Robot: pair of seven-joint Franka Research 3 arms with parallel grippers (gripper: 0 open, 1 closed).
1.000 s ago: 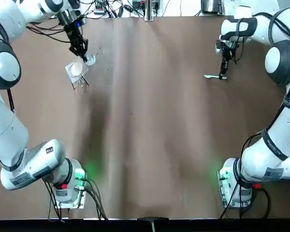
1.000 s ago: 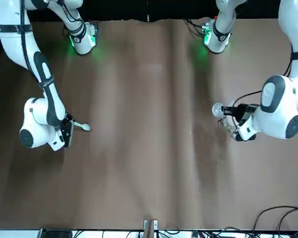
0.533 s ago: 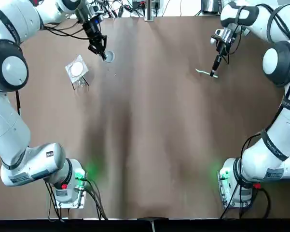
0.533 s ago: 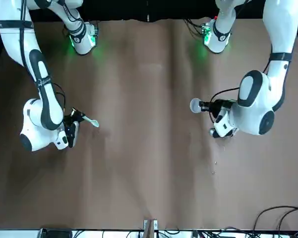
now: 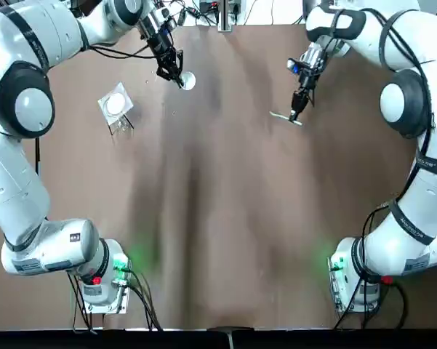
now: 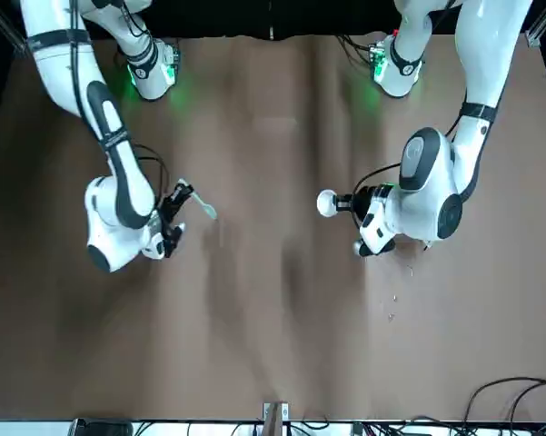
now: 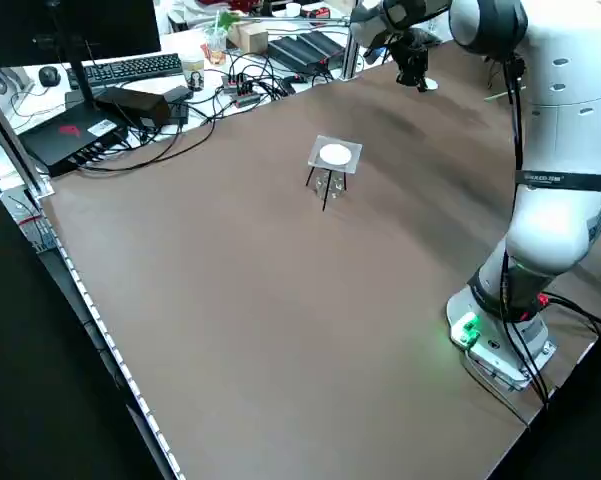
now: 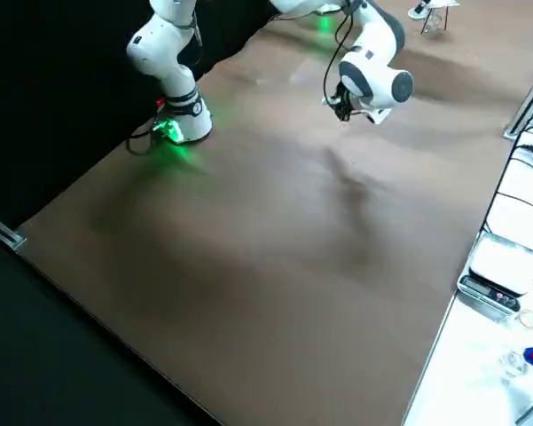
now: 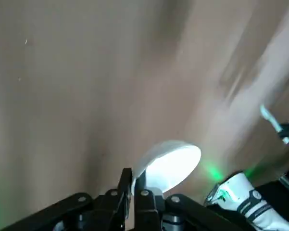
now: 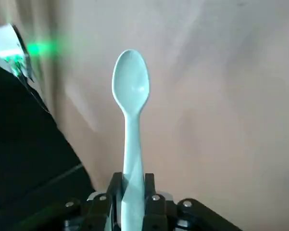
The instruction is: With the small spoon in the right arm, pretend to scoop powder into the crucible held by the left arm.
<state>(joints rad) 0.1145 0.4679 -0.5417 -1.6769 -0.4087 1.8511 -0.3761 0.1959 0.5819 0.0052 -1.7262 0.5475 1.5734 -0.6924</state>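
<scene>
Evidently light and stiff, the small spoon (image 10: pixel 130 96) is pinched by its handle end in the right claw (image 5: pixel 297 111) at the desk's (image 5: pixel 218 218) one o'clock, while the left claw (image 5: pixel 174 74) nips the rim of the probably brittle, slick crucible (image 5: pixel 187 81) at eleven o'clock.

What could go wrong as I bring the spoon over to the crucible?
1. The left hand pinches the crucible only at its rim, so a knock from the spoon might tip or drop it.
2. The right hand holds the spoon by its handle end; contact could twist it in the grip.
</scene>
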